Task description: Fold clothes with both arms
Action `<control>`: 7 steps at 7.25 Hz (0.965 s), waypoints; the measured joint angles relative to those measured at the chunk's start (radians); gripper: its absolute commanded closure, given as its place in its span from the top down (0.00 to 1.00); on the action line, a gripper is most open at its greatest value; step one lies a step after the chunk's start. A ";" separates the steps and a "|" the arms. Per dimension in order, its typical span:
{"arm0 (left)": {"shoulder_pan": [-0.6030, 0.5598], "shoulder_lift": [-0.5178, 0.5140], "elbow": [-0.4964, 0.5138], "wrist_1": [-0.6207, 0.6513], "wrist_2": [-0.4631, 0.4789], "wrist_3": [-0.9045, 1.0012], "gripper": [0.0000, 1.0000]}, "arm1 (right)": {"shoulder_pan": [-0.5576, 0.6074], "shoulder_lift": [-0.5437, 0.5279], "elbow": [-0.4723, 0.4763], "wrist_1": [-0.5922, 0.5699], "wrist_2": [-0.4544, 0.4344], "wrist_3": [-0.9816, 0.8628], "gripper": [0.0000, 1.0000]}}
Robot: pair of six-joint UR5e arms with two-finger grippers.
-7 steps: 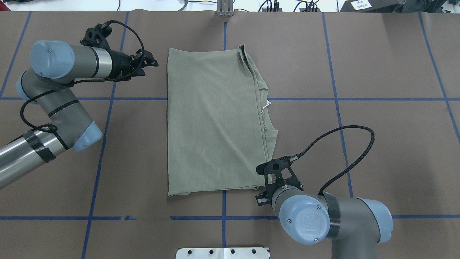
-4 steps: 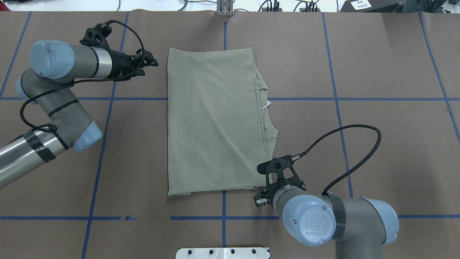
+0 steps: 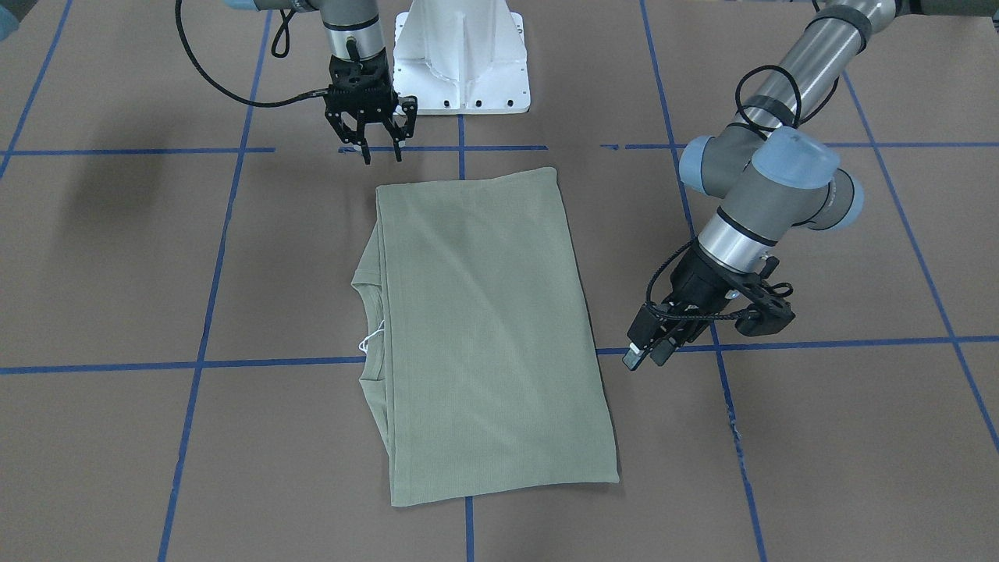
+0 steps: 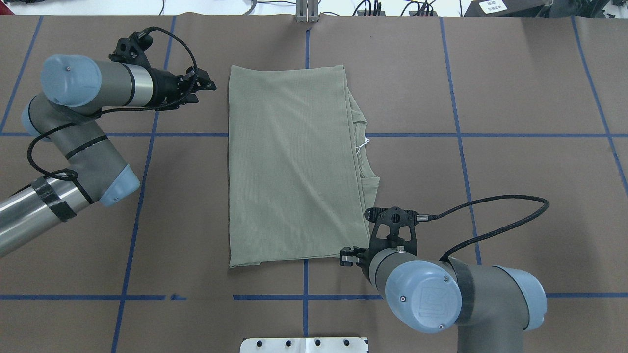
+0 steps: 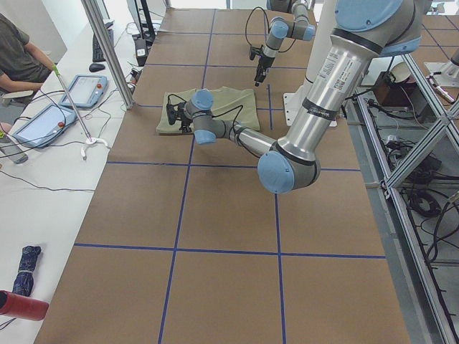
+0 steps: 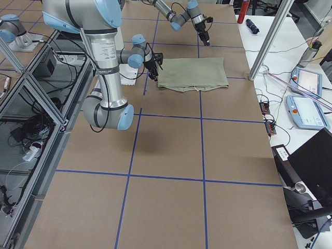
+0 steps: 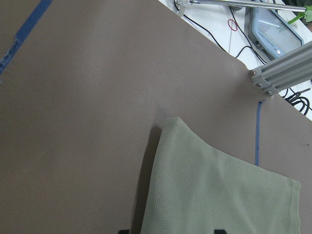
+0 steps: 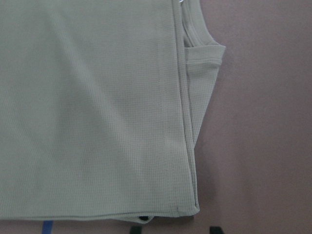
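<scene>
Shirt (image 4: pixel 294 166) folded flat, far corner flap now settled; right gripper (image 3: pixel 382 156) raised and opened by near hem corner, left gripper (image 3: pixel 644 359) unmoved, jaws apart on both.

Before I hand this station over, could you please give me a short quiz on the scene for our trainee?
1. True or false: the right gripper is shut on the shirt.
2. The shirt lies: A) spread out with sleeves wide, B) folded into a rectangle, C) in a crumpled heap.
3. On which of the robot's sides does the collar peek out?
Key: 1 false, it is open; 2 B; 3 its right.
</scene>
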 measured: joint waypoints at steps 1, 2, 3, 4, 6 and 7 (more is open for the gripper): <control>0.000 0.000 0.000 0.000 0.001 0.000 0.65 | 0.012 0.003 -0.015 0.000 0.001 0.170 0.87; 0.000 0.000 -0.001 0.000 0.001 0.000 0.65 | 0.023 0.021 -0.049 0.000 0.001 0.313 0.95; 0.000 0.000 -0.001 0.000 0.001 0.000 0.65 | 0.031 0.052 -0.093 0.000 0.001 0.424 0.96; 0.000 0.000 -0.003 0.000 0.001 -0.002 0.65 | 0.034 0.075 -0.125 0.001 0.001 0.498 0.96; 0.000 0.000 -0.009 0.003 0.001 -0.008 0.65 | 0.047 0.088 -0.156 0.006 0.001 0.558 0.96; 0.000 0.000 -0.011 0.005 0.001 -0.015 0.65 | 0.061 0.094 -0.174 0.028 0.006 0.573 0.96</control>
